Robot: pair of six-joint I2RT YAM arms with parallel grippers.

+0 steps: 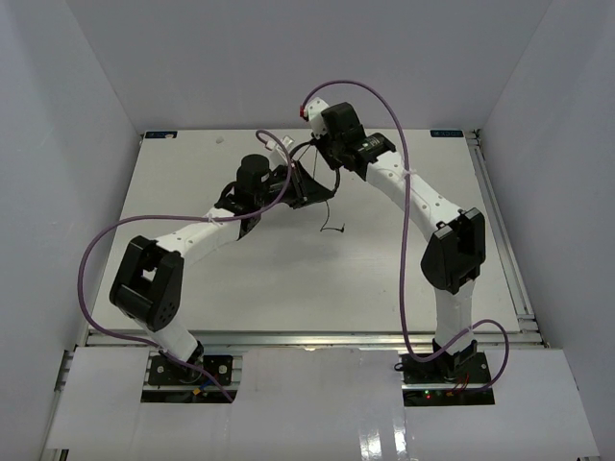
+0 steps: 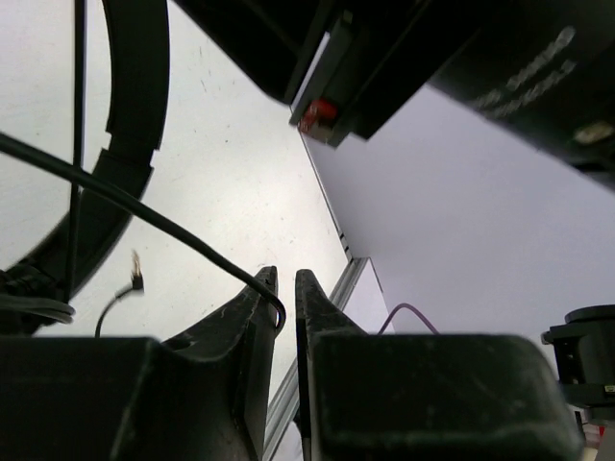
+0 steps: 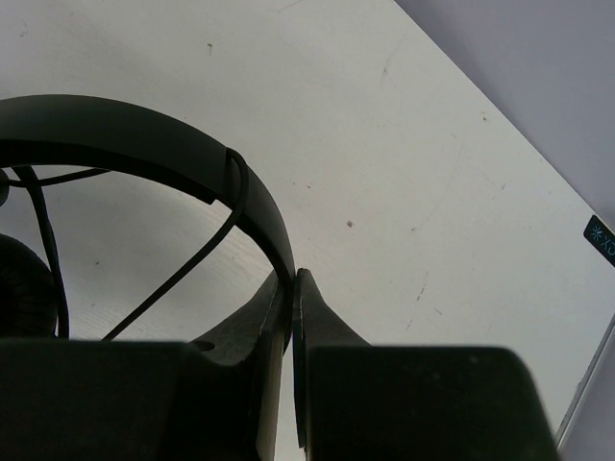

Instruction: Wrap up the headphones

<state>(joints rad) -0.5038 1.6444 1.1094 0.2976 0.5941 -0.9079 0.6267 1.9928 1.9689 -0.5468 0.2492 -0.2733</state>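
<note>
The black headphones (image 1: 309,184) hang above the table between my two grippers. My right gripper (image 3: 293,277) is shut on the thin curved headband (image 3: 144,130); one round earpad (image 3: 24,288) shows at the left edge of the right wrist view, and the cord (image 3: 173,279) is looped across the band. My left gripper (image 2: 285,279) is nearly closed on the thin black cord (image 2: 173,230), which hooks between its fingertips. The headband (image 2: 135,96) also shows in the left wrist view. The cord's loose plug end (image 1: 332,229) lies on or just above the table, also visible in the left wrist view (image 2: 135,279).
The right arm's wrist (image 2: 432,58) hangs close above my left gripper. Purple robot cables (image 1: 408,192) loop over both arms. The table's metal edge rail (image 2: 332,288) and the white enclosure walls (image 1: 86,144) bound the space.
</note>
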